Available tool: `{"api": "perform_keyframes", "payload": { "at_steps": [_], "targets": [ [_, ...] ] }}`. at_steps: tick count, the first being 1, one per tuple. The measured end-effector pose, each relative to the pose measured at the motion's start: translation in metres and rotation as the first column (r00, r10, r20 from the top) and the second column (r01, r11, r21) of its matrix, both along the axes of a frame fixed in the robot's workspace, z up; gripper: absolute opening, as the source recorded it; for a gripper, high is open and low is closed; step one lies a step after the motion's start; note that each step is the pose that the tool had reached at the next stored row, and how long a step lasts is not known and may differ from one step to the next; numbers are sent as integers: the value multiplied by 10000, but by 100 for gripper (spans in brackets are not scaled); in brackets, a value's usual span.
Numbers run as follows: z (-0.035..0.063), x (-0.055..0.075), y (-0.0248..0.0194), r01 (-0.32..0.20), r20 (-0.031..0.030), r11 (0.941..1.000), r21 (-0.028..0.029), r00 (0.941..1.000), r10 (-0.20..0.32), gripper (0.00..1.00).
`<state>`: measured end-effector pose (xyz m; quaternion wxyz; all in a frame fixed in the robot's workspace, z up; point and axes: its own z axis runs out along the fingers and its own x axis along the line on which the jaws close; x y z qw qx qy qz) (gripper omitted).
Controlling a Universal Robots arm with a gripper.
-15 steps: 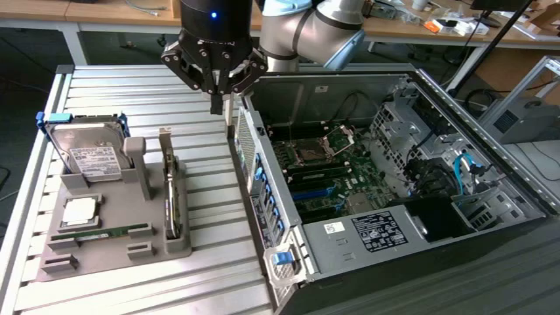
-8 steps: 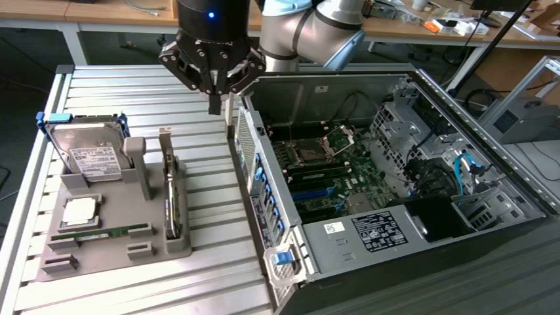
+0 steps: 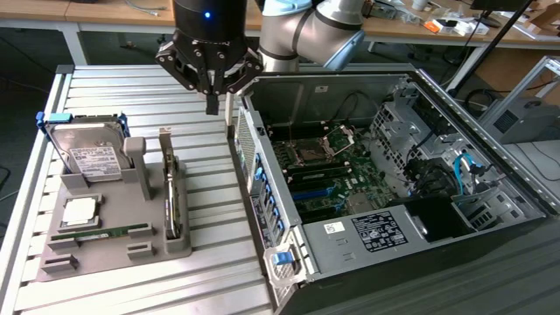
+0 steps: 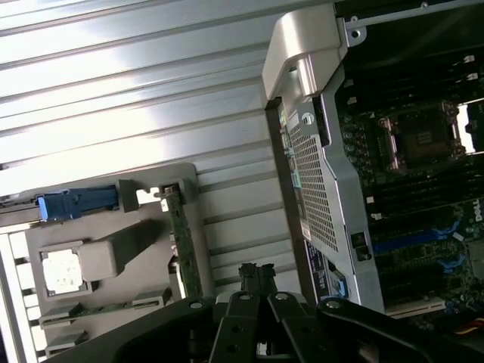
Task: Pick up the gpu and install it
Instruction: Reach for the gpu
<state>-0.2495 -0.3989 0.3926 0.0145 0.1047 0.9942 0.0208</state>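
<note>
The ribbed metal tabletop (image 3: 131,85) carries everything. The largest thing on it is an open computer case (image 3: 306,95), lying on its side toward the exterior view's right with its interior facing up. Inside the case lies a green motherboard (image 3: 337,177) with a processor socket near its middle and blue expansion slots below that. A power supply (image 3: 376,231) with a black-and-white label sits at the near end. Metal drive cages and blue cables fill the far side.

The robot arm (image 3: 315,33) comes in from above. Its dark pincer (image 3: 211,108) hangs over the bare tabletop, between the case's perforated rear panel and the parts holder. The fingers are pressed together with nothing pinched between them.

On the exterior view's left sits a grey moulded holder (image 3: 114,252) with several slots. A silver hard drive (image 3: 88,154) with a white label and blue side rails stands upright in the far slot. The gpu (image 3: 172,190) stands on its long edge in the slot along the side of the holder nearest the case. It is seen edge-on and lies well apart from the pincer. A narrow green RAM stick (image 3: 101,232) lies in a groove near the front of the holder. A small square processor (image 3: 79,210) lies flat in a recess just behind the RAM stick.
</note>
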Motion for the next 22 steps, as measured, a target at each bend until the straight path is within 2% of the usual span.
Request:
{"api": "perform_keyframes", "payload": {
  "at_steps": [22],
  "targets": [
    [-3, -74, 0, 0, 0, 10000, 0, 10000, 0, 11]
  ]
}}
